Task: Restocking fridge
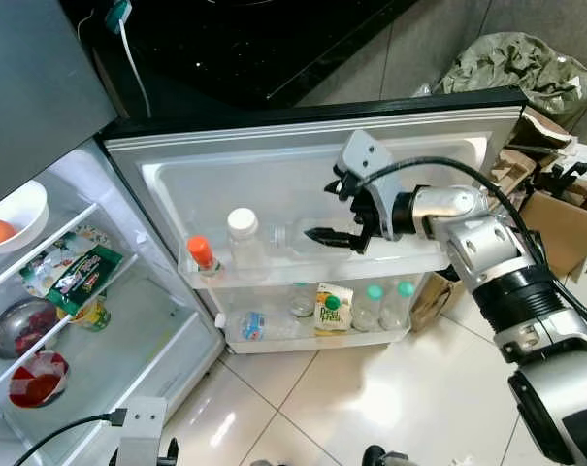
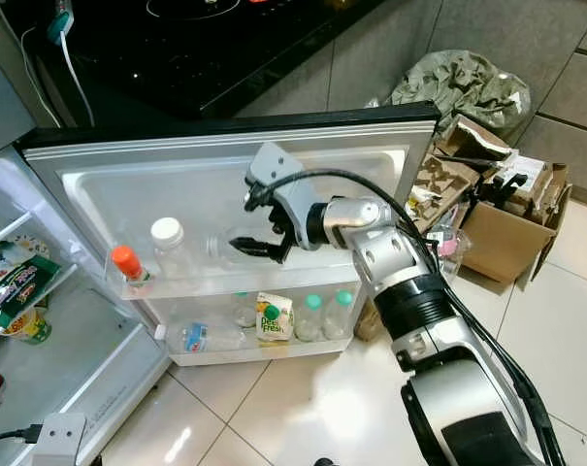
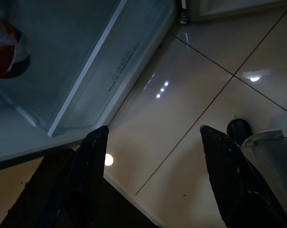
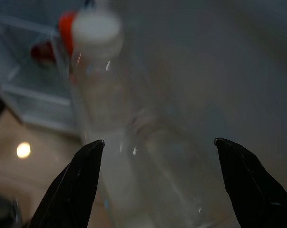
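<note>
The fridge door (image 1: 303,146) stands open toward me. Its upper shelf (image 1: 274,274) carries an orange-capped bottle (image 1: 202,253), a white-capped bottle (image 1: 243,236) and a clear bottle (image 1: 295,236). My right gripper (image 1: 330,212) is open at that shelf, its fingers on either side of the clear bottle (image 4: 167,161) without closing on it. The white-capped bottle (image 4: 98,33) stands just beyond. My left gripper (image 3: 153,128) hangs open and empty low over the floor tiles by the fridge's bottom edge.
The lower door shelf holds a juice carton (image 1: 334,309) and several small bottles (image 1: 374,303). Inside the fridge are a bowl with an orange (image 1: 10,221), a snack bag (image 1: 75,277) and a metal bowl (image 1: 16,327). Cardboard boxes (image 1: 555,218) crowd the right.
</note>
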Controlling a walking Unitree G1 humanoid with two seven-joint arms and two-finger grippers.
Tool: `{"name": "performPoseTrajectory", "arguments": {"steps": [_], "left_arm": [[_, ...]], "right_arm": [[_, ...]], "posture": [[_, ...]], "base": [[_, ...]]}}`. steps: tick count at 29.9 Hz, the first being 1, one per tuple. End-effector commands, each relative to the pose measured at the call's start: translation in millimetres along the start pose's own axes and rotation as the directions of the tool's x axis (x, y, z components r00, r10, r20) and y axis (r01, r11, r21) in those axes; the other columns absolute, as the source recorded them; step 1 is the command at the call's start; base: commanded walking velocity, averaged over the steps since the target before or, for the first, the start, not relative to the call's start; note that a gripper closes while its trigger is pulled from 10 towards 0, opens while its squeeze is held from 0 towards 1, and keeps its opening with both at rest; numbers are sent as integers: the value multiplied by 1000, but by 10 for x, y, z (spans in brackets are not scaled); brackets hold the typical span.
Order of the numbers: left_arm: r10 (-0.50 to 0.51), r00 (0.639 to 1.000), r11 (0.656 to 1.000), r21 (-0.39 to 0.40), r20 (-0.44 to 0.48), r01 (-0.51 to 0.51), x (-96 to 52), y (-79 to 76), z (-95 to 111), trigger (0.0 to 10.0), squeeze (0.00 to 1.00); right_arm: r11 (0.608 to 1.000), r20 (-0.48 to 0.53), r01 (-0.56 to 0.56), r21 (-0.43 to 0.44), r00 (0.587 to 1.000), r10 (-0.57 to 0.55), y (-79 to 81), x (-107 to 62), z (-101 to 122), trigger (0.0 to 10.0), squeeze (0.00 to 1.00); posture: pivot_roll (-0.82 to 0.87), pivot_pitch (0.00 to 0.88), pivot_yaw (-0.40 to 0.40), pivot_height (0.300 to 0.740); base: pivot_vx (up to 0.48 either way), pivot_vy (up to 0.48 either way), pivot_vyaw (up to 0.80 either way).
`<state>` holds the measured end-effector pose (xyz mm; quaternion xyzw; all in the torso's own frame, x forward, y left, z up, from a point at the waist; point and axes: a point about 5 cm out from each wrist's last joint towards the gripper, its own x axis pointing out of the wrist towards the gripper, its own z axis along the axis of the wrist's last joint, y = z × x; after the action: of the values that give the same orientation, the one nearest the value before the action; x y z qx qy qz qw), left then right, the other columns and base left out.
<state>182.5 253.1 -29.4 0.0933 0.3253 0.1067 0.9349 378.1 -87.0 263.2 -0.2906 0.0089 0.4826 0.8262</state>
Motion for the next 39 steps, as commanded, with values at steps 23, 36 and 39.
{"name": "performPoseTrajectory", "arguments": {"steps": [23, 36, 39], "left_arm": [[17, 998, 1000, 8, -57, -16, -121, 15, -263, 10000, 0], [-13, 998, 999, 51, -55, 16, -67, -20, -248, 10000, 0], [-13, 998, 998, 63, -59, 16, -69, -14, -274, 10000, 0]], "right_arm": [[861, 300, 502, 87, 811, -503, -138, -222, 265, 10000, 0], [836, 306, 460, 299, 783, -541, 869, -264, 4, 10000, 0], [798, 101, 544, 260, 806, -583, 1329, -145, -651, 10000, 0]], "posture": [[-19, 232, 34, 710], [-52, 210, 29, 710], [-51, 192, 32, 710]], "base": [[0, 0, 0], [0, 0, 0], [0, 0, 0]]}}
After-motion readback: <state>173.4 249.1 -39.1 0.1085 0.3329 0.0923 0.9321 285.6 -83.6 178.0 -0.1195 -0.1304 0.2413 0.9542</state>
